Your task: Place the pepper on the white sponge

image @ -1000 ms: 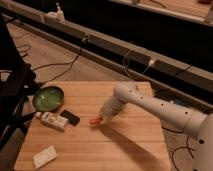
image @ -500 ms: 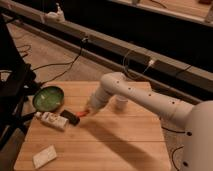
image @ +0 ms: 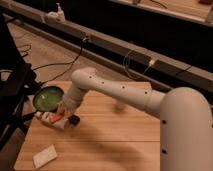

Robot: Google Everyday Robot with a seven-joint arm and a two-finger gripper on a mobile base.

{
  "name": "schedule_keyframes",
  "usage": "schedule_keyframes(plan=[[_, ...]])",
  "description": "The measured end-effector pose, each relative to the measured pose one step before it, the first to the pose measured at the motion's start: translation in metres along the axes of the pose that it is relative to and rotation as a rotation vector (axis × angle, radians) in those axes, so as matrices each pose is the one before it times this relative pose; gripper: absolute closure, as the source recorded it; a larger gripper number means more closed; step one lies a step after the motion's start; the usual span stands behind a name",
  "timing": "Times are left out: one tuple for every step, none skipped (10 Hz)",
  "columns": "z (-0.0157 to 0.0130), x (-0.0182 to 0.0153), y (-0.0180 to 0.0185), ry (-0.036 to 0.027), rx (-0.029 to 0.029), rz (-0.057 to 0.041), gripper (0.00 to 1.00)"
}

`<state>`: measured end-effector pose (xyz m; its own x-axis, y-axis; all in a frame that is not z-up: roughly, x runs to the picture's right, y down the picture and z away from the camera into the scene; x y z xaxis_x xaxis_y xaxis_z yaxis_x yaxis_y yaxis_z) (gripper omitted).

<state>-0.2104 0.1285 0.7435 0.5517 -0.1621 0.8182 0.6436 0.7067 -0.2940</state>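
The white sponge (image: pixel 45 156) lies nearest me on the table (image: pixel 115 145), with nothing on it. Beyond the sponge and well apart, my gripper (image: pixel 61 114) hangs just above a white bottle (image: pixel 50 121), its jaws closed on the pepper (image: pixel 58 118). Farther beyond sits a green bowl (image: pixel 48 98). I judge this mid-carry: next I'd bring the pepper over the sponge, lower it, and let go.

Red-orange pepper (image: pixel 59 116), pale jaws around it, off-white sponge (image: pixel 45 156), green bowl (image: pixel 48 98), white arm (image: pixel 115 92), light wooden table (image: pixel 110 145)
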Motion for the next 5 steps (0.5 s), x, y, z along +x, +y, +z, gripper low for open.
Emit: schedule_keyframes(plan=[[-0.0009,0.00116,0.0005,0.00056,0.00148,0.00238,1.0],[0.0001,0.0001,0.00013,0.0001,-0.00017,0.0001,1.0],[0.00104,-0.00154,-0.00054,-0.00112,-0.00169,-0.00259,1.0],[-0.00042,0.00094,0.00036,0.00058,0.00025,0.00109,1.0],[-0.00006,0.0007,0.00113,0.00507,-0.00267,-0.0033,1.0]])
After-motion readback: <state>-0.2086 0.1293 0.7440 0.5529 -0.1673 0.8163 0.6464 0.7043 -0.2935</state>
